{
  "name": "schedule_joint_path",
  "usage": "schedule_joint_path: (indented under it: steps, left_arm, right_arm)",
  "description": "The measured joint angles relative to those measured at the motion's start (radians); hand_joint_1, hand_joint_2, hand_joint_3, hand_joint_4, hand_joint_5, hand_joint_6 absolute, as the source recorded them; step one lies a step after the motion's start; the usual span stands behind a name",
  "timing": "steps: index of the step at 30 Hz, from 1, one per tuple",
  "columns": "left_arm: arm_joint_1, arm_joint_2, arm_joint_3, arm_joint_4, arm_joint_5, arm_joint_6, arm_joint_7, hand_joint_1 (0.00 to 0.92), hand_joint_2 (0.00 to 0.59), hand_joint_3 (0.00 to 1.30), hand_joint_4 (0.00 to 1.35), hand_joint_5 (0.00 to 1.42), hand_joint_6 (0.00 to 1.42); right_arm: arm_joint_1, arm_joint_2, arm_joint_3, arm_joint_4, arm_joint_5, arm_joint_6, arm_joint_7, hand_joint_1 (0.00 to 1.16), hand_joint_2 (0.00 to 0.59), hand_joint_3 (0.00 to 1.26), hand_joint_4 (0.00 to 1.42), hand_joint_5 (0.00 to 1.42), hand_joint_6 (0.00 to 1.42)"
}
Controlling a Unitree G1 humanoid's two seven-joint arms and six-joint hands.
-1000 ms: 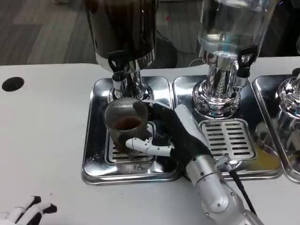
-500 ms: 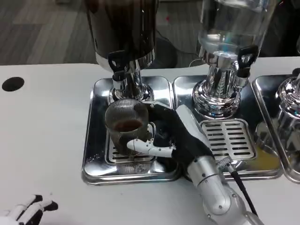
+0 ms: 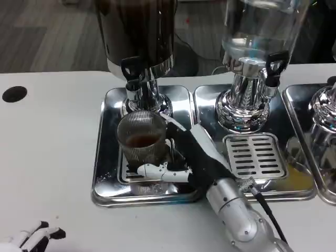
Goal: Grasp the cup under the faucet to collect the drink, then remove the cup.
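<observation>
Nearest to me, at the bottom left corner, I see the fingertips of my left robot hand (image 3: 37,236) resting low over the white worktop (image 3: 47,173); so little of it shows that I cannot tell whether it is clenched or released. On the right, my silver forearm (image 3: 239,212) reaches in from the lower edge toward the left drip tray (image 3: 107,181), a shiny steel pan with a slotted grate in its floor. My right robot hand (image 3: 184,157) lies on that tray just beside the cup (image 3: 140,137), thumb stretched along the grate below the cup's base and the other fingers behind its right side. I cannot make out firm contact on the glass (the dark palm hides that edge), but the hand is opening around the cup, not grasping it. The cup is a ribbed clear tumbler standing upright on the grate, directly beneath the black-handled faucet (image 3: 131,71), with a shallow layer of brown drink in it. Behind it rises the dark dispenser (image 3: 139,31). To the right stands a second tray (image 3: 257,155) with its own grate and a clear dispenser (image 3: 260,31) on a chrome base. A black round spot (image 3: 14,94) sits on the worktop at far left.
</observation>
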Motion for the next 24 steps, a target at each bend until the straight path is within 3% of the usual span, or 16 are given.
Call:
schedule_joint_path:
  steps: [24]
  left_arm:
    - [-0.018,0.001,-0.011,0.015,0.005,0.017,-0.031,0.0,0.116,0.36,0.22,0.3,0.44]
  right_arm:
    - [-0.022,0.028,-0.023,0.005,0.022,0.0,0.002,0.66,0.081,0.1,0.12,0.2,0.04]
